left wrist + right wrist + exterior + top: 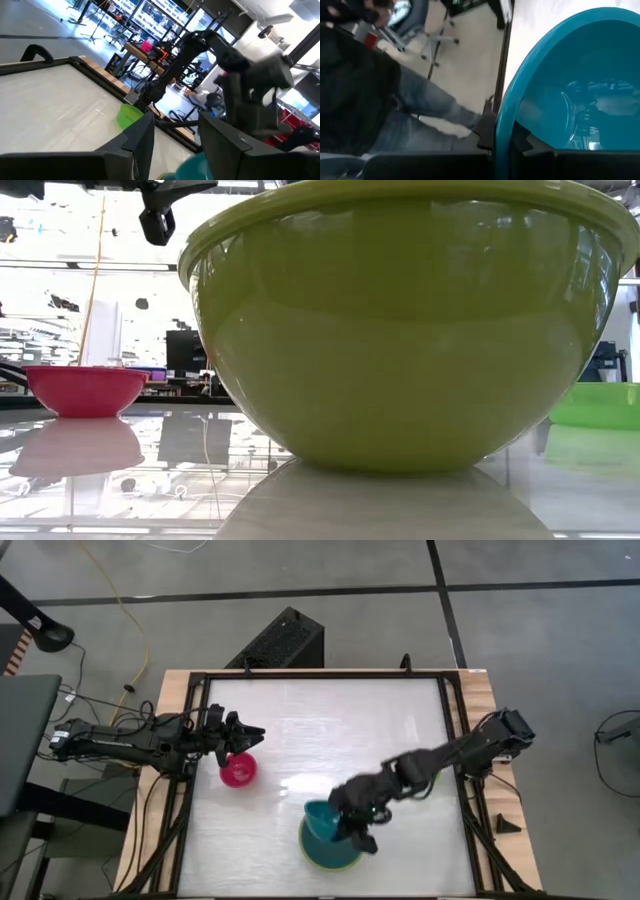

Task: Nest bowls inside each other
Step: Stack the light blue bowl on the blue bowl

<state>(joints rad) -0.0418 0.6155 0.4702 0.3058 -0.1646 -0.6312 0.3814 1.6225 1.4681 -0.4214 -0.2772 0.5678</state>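
**Teal bowl pinched at rim, lower centre**

Right end effector sat lower centre of high view, fingers closed on rim of teal bowl, which was tilted over another bowl on the desk. Left end effector was at left-centre, fingers partly apart w/ nothing between, just above magenta bowl. Low view: olive-green bowl filled the centre, bright green bowl at right edge.
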